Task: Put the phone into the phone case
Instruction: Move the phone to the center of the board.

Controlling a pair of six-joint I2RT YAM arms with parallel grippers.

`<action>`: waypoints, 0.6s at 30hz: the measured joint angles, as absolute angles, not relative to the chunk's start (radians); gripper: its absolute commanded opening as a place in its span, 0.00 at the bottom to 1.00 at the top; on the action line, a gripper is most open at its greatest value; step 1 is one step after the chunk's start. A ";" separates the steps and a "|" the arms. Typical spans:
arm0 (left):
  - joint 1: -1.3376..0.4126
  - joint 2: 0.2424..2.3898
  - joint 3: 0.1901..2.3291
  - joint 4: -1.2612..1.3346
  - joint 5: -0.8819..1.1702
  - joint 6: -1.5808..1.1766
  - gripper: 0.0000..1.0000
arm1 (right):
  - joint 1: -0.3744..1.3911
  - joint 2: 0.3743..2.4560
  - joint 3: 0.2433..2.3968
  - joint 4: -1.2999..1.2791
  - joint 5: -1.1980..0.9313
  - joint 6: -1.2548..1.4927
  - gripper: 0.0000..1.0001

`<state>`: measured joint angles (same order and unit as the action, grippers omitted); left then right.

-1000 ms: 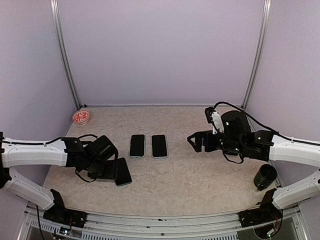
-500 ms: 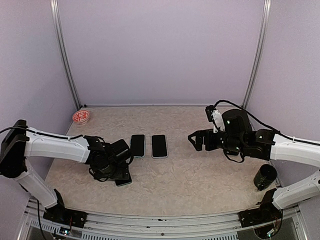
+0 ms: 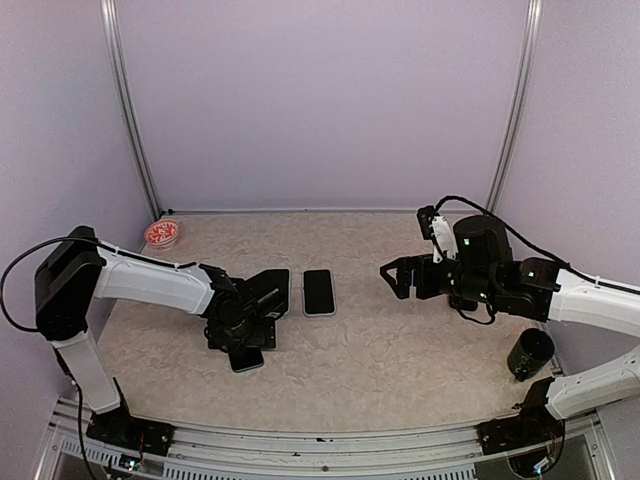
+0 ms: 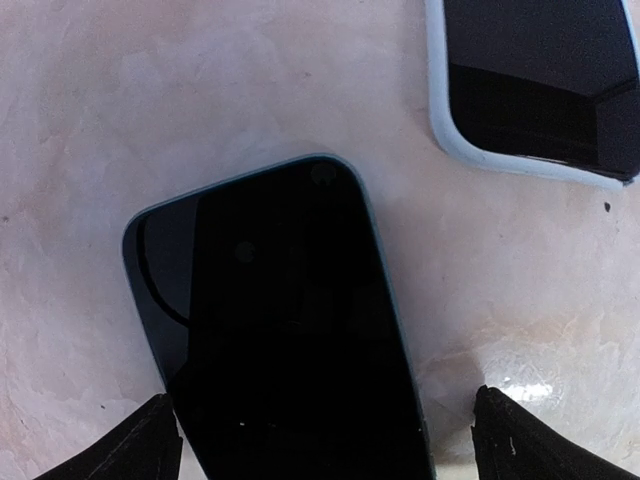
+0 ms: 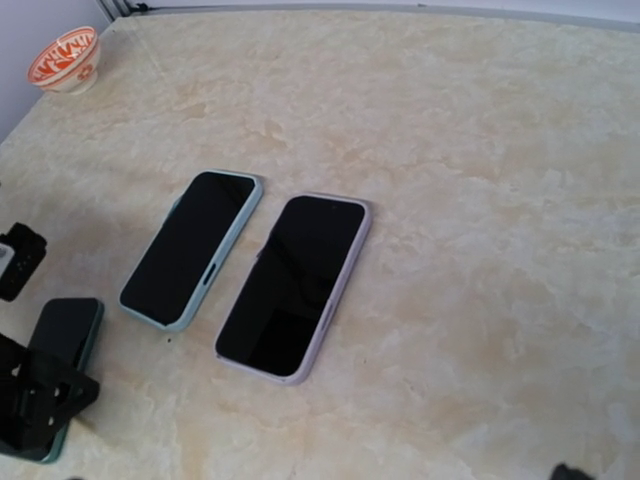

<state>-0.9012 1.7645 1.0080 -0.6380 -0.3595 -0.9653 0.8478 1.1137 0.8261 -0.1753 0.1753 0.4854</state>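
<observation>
low in the left wrist view, the left gripper (image 4: pixel 330 446) gapes astride the phone (image 4: pixel 275 320): likely slick, rigid; pinch its long edges. right gripper (image 3: pixel 394 281) gapes too.

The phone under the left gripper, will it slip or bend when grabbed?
Probably stiff: the phone is a flat slab. Its glossy face suggests it may slip, so edges grip better. Lying flush on the table, it would likely slide, not tip.
</observation>
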 measured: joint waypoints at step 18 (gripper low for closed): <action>-0.894 1.750 0.980 -0.605 -0.363 -0.986 0.98 | 0.848 1.134 0.826 -0.174 0.175 0.468 1.00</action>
<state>-0.8936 1.7504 0.9802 -0.6048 -0.3626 -0.9863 0.8478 1.1339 0.8261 -0.1741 0.1753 0.4679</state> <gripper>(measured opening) 0.969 0.995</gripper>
